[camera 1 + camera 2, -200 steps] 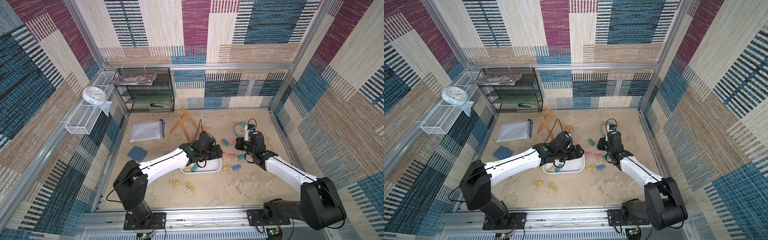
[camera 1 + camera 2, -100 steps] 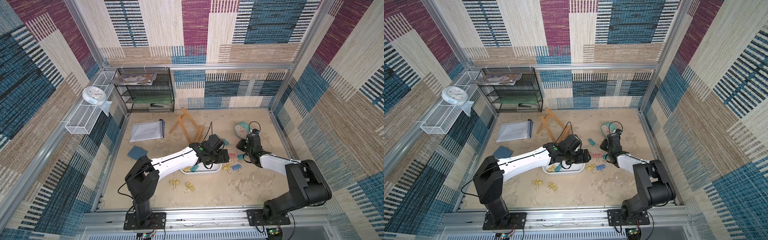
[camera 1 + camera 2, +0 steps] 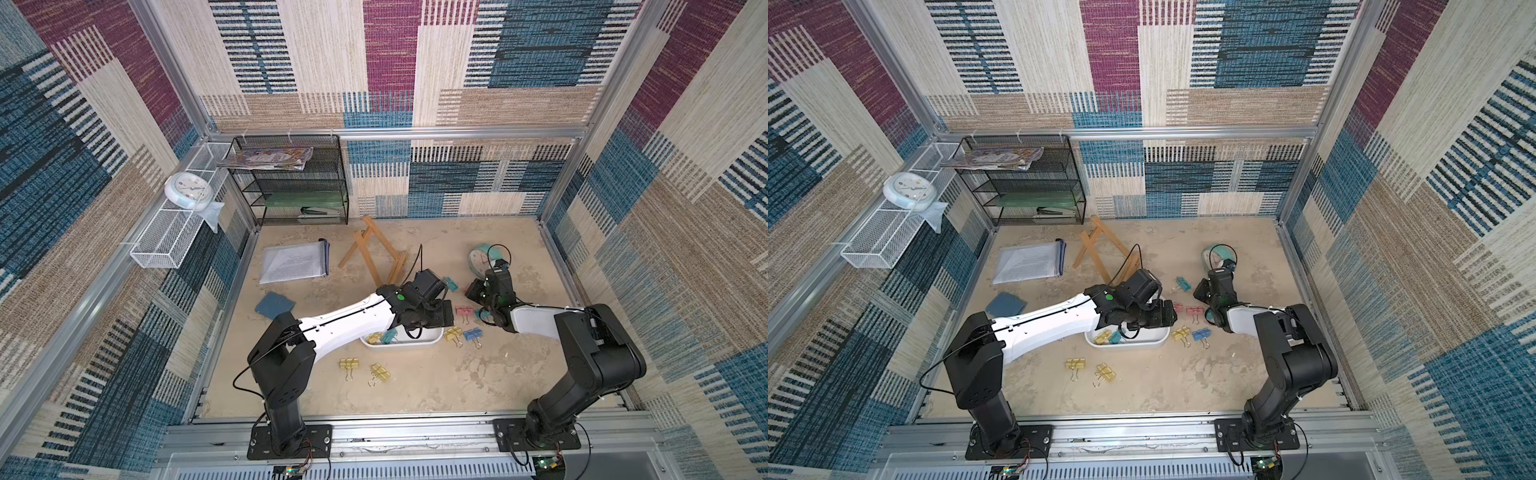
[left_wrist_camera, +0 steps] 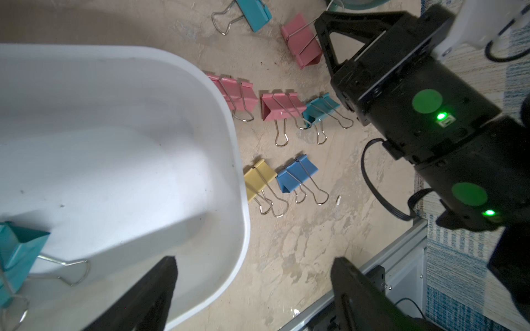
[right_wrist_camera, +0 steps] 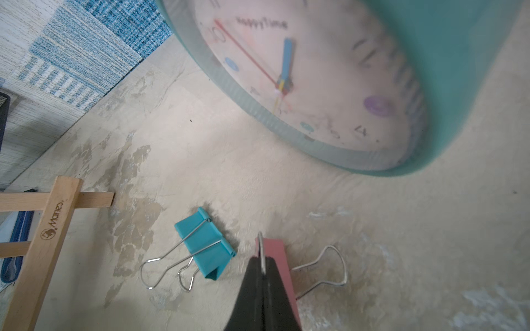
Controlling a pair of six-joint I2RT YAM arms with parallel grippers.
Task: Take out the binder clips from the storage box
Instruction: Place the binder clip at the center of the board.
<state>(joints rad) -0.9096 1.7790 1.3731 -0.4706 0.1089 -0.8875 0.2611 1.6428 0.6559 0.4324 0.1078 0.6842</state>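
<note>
On the near part of the table (image 3: 436,386), twelve o'clock being the far wall:

1. Pair of yellow clips (image 3: 349,363). Loose on the table at seven o'clock of the box, well apart from it. Probably laid on the left arm's own side.
2. White box (image 3: 417,344), mid-table. Two clips are left inside, at its nine o'clock end: a yellow one (image 3: 1101,336) and a teal one (image 4: 17,249). The rest of its floor is bare.
3. Left hand (image 4: 253,260). Spread wide and empty above the box's three o'clock end, likely open for the two left inside.
4. Yellow clip (image 4: 259,179) and blue clip (image 4: 296,176), just beside the box at three o'clock.
5. Two pink clips (image 4: 282,107) and a teal clip (image 4: 319,110), in a row between two and three o'clock of the box.
6. Right hand (image 5: 262,262). Pressed together on the wire handle of a pink clip (image 5: 275,252), low over the table. The handle looks an easier hold than the slick body.
7. Lone teal clip (image 5: 205,242), at nine o'clock of that hand.
8. Teal clock (image 3: 478,259) and wooden easel (image 3: 370,253), farther back. Neither is part of the task.
</note>
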